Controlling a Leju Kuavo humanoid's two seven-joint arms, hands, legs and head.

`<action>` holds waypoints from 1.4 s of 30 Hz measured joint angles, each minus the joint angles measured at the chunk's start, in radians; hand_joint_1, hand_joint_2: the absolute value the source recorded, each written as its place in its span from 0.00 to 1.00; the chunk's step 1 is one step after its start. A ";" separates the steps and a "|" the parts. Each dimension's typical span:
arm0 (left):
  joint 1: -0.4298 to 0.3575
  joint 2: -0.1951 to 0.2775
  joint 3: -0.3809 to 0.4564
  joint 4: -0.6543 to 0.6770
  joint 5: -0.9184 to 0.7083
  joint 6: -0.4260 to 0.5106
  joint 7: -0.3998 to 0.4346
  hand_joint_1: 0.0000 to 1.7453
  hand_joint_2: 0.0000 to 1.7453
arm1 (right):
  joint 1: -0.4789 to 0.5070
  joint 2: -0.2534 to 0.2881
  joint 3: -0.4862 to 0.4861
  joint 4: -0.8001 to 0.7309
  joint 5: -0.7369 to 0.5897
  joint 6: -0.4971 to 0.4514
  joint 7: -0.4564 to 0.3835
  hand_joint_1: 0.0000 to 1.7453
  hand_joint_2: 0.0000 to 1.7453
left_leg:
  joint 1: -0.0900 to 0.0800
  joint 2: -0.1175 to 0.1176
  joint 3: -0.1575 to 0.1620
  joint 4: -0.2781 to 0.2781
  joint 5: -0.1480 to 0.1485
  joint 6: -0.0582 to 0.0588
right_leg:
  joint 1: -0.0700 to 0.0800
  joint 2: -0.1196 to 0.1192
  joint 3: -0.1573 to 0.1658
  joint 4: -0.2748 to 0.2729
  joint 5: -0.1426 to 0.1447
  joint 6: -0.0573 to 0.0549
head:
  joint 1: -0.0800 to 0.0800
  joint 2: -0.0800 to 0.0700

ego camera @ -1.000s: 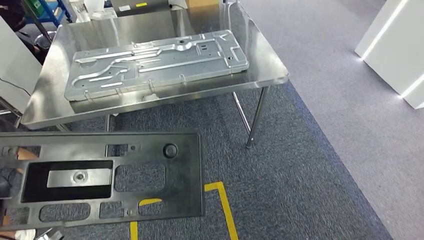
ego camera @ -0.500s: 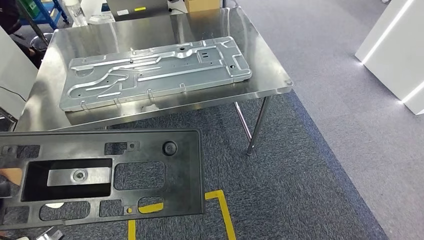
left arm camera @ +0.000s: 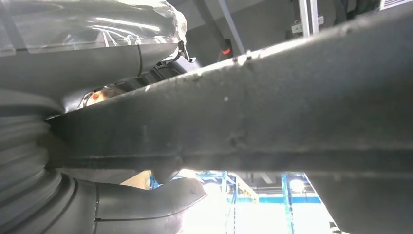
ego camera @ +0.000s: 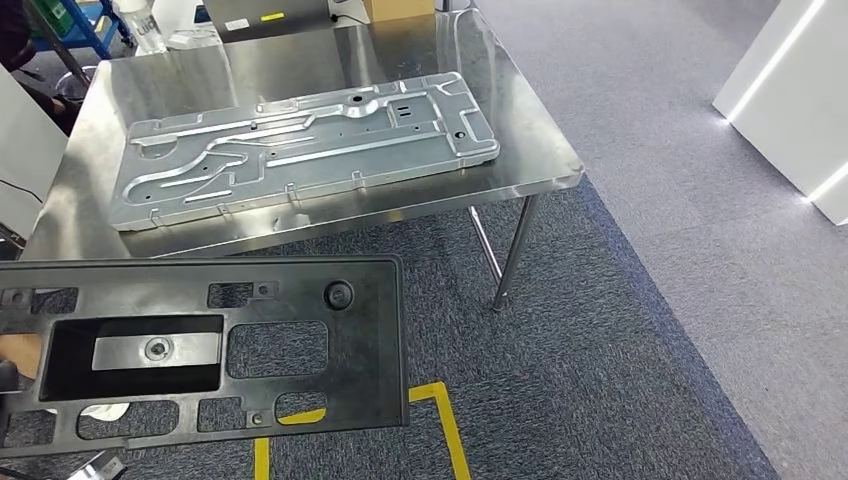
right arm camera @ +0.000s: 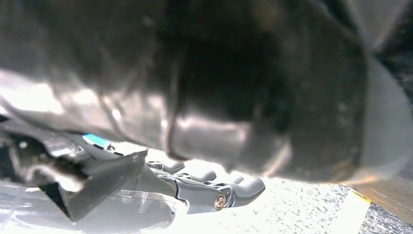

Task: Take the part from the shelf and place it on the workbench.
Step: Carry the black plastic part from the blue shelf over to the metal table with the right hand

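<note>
Against the left hand (left arm camera: 97, 214), whose thumb pressed the edge, the black part (ego camera: 200, 350) was grasped. The right hand (right arm camera: 214, 190) lay under it; its grip I cannot tell. Beyond both stood the workbench (ego camera: 530, 150), bearing a metal panel (ego camera: 300, 145).

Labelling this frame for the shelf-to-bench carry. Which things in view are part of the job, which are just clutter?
Job:
- black plastic panel, carried low in front of the robot
- left hand, gripping the panel's edge
- steel workbench, the drop-off spot

Lying about:
- stamped metal plate already flat on the workbench
- cardboard box at the far edge
- yellow floor tape
</note>
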 joint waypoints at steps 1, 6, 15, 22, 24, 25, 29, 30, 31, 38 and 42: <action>0.000 0.000 0.000 0.000 0.000 0.000 0.000 1.00 1.00 | 0.000 0.000 0.000 0.000 0.000 0.000 0.001 0.00 0.00 | 0.004 0.001 0.009 -0.015 0.006 0.000 | 0.001 0.000 0.001 0.003 -0.003 0.004 | 0.000 0.000; -0.003 -0.001 -0.005 0.000 0.002 -0.001 0.000 1.00 1.00 | -0.001 -0.004 -0.001 -0.001 -0.001 -0.002 0.001 0.00 0.00 | 0.012 0.006 0.035 -0.043 0.012 0.000 | -0.006 -0.001 -0.131 0.239 -0.093 0.027 | 0.000 0.000; -0.006 0.000 -0.014 0.001 0.011 -0.003 0.000 1.00 1.00 | 0.004 -0.007 -0.002 0.000 -0.001 -0.001 0.003 0.00 0.00 | 0.014 0.005 0.078 -0.033 -0.049 -0.041 | -0.016 -0.002 -0.056 0.017 0.035 0.008 | 0.000 0.000; -0.007 0.001 -0.014 0.001 0.011 -0.004 -0.001 1.00 1.00 | 0.003 -0.005 -0.003 -0.001 -0.001 -0.002 0.003 0.00 0.00 | 0.018 0.005 0.000 0.126 -0.115 -0.058 | -0.021 -0.003 -0.021 0.004 0.011 -0.019 | 0.000 0.000; -0.007 0.001 -0.014 0.001 0.012 -0.004 -0.001 1.00 1.00 | 0.004 -0.005 -0.003 -0.001 -0.001 -0.002 0.003 0.00 0.00 | 0.019 0.005 -0.122 0.293 -0.140 -0.060 | -0.019 -0.002 0.004 0.001 -0.010 -0.025 | 0.000 0.000; -0.007 0.001 -0.014 0.001 0.012 -0.004 -0.001 1.00 1.00 | 0.004 -0.005 -0.003 -0.001 -0.001 -0.002 0.003 0.00 0.00 | 0.018 0.005 -0.141 0.287 -0.105 -0.057 | -0.018 0.000 0.017 0.001 -0.019 -0.024 | 0.000 0.000; -0.006 0.002 -0.014 0.002 0.014 -0.005 -0.001 1.00 1.00 | 0.003 -0.002 -0.003 0.000 -0.001 -0.002 0.004 0.00 0.00 | 0.008 0.005 -0.110 0.090 0.069 -0.033 | -0.015 0.005 0.063 -0.001 -0.058 -0.012 | 0.000 0.000; -0.006 0.003 -0.014 0.003 0.014 -0.005 -0.001 1.00 1.00 | 0.003 -0.001 -0.003 0.000 -0.001 -0.002 0.004 0.00 0.00 | 0.004 0.005 -0.102 0.067 0.068 -0.028 | -0.015 0.005 0.064 -0.004 -0.063 -0.006 | 0.000 0.000; -0.006 0.004 -0.014 0.003 0.015 -0.005 -0.001 1.00 1.00 | 0.002 -0.001 -0.003 0.000 -0.001 -0.002 0.004 0.00 0.00 | 0.000 0.005 -0.098 0.056 0.058 -0.025 | -0.015 0.004 0.066 -0.005 -0.063 0.001 | 0.000 0.000; -0.007 0.006 -0.014 0.003 0.012 -0.005 -0.001 1.00 1.00 | -0.001 -0.003 -0.004 -0.001 -0.001 -0.002 0.003 0.00 0.00 | 0.009 -0.001 -0.016 -0.002 0.019 -0.003 | -0.014 -0.001 -0.077 0.228 -0.116 0.029 | 0.001 0.000; -0.006 0.006 -0.014 0.003 0.010 -0.006 -0.001 1.00 1.00 | 0.000 -0.004 -0.004 -0.001 -0.001 -0.002 0.004 0.00 0.00 | 0.007 -0.002 0.041 -0.003 -0.025 -0.005 | -0.010 -0.001 -0.138 0.178 -0.045 0.021 | 0.001 0.000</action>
